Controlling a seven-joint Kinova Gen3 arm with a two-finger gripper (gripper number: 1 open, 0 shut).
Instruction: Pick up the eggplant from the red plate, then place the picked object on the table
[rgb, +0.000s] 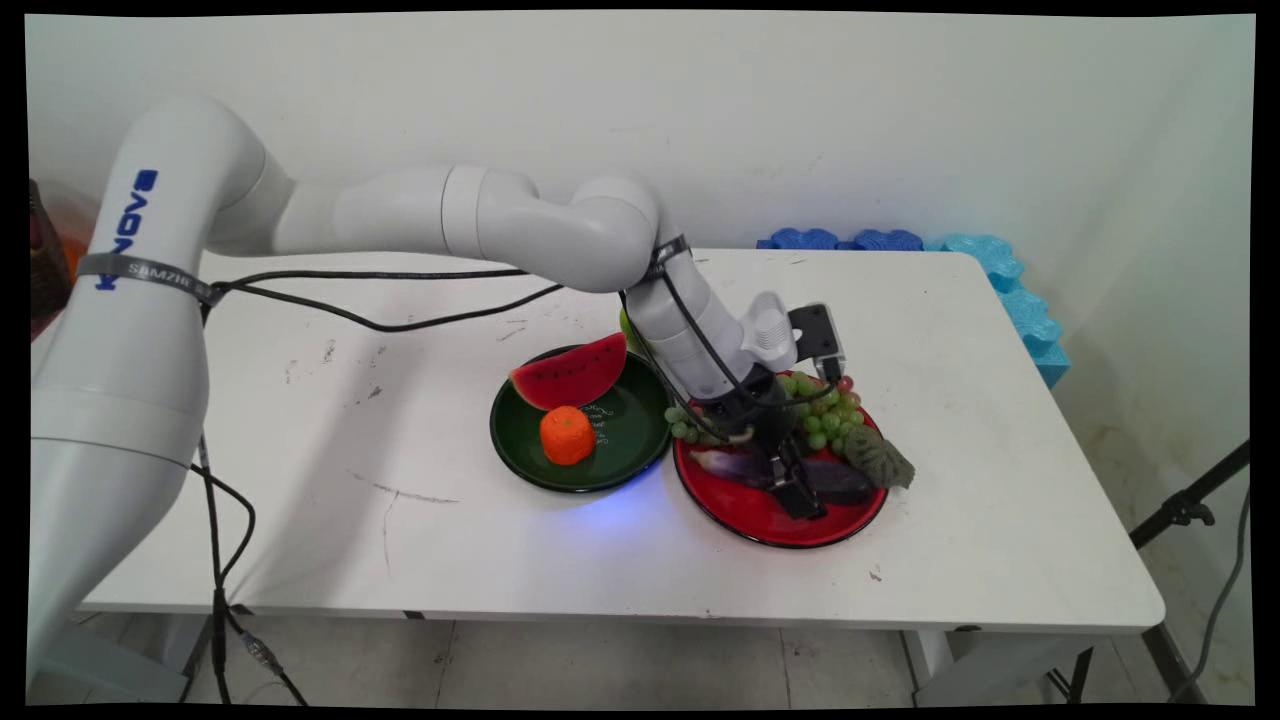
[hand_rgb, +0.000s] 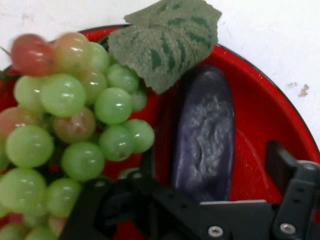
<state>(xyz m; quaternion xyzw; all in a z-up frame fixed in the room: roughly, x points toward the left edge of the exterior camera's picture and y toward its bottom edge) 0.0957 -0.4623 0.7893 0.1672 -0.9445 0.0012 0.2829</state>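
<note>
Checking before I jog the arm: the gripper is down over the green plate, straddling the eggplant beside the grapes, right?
Wrong plate. Main view shows the gripper over the red plate, straddling the eggplant beside the grapes; the green plate holds watermelon and an orange.

Blue lettering on the arm (rgb: 130, 230), running up its big white link: partly seen, reads roughly "NOVA", with a blue square mark above. Grey strap (rgb: 150, 272) around the same link, printed with small dark letters, something like "SAMZHE", not sharp enough to be sure. Faint pale scribble inside the green plate (rgb: 640, 440), unreadable. Nothing readable in the hand view.
</note>
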